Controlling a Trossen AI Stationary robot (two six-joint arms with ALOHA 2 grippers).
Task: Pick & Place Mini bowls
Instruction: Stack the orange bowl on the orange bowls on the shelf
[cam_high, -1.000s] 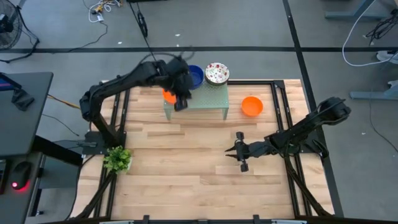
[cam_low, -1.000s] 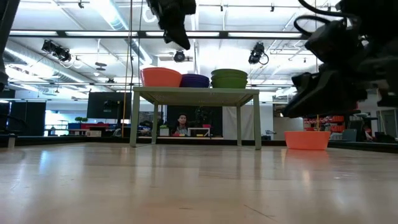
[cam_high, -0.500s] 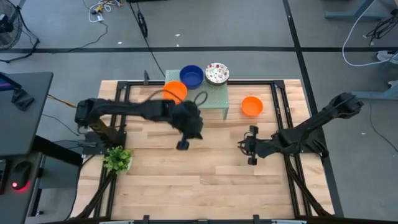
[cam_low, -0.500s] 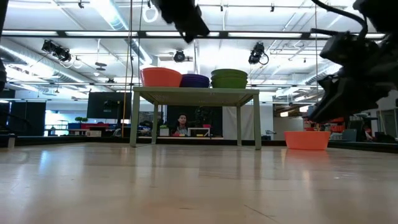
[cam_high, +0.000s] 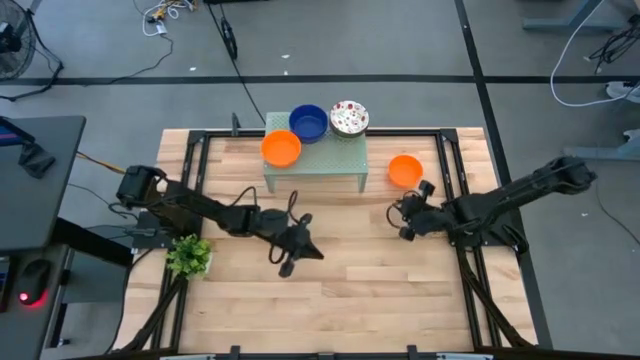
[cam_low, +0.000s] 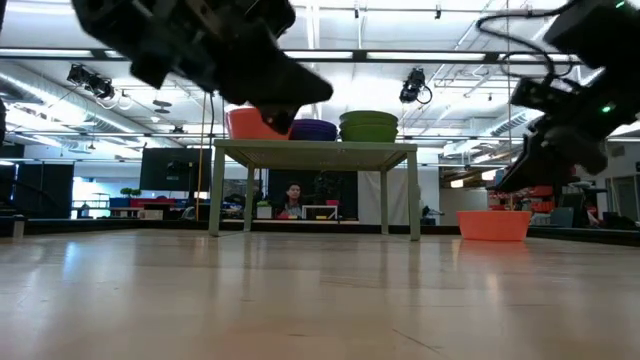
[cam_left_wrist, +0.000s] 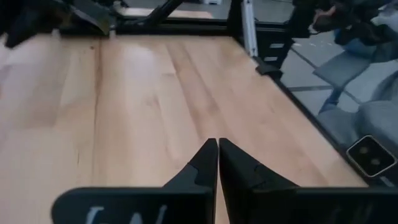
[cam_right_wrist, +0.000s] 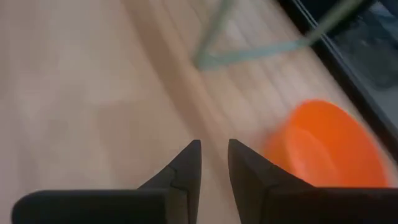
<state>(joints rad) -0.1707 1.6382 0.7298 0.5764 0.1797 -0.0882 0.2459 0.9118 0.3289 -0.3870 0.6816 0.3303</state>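
- While the left arm reaches low across the middle of the wooden table, the left gripper hangs over bare boards with its fingers pressed together and nothing between them
- On the mint-green stand at the far edge of the table sit three mini bowls: an orange bowl at its left end, a dark blue bowl behind it, and a white speckled bowl to the right of the blue one
- From the low view, those three show side by side on the stand top, the orange one partly hidden behind the left arm
- A second orange bowl rests on the table itself, to the right of the stand and apart from it
- The right gripper is near that second orange bowl, on its near side and not touching it; the right arm stretches in from the table's right edge
- Seen from the right wrist, its two fingers stand a little apart with only a narrow gap and nothing held; the orange bowl lies just ahead and to one side, with a stand leg farther off
- A small green plant stands near the table's left edge, beside the left arm's base
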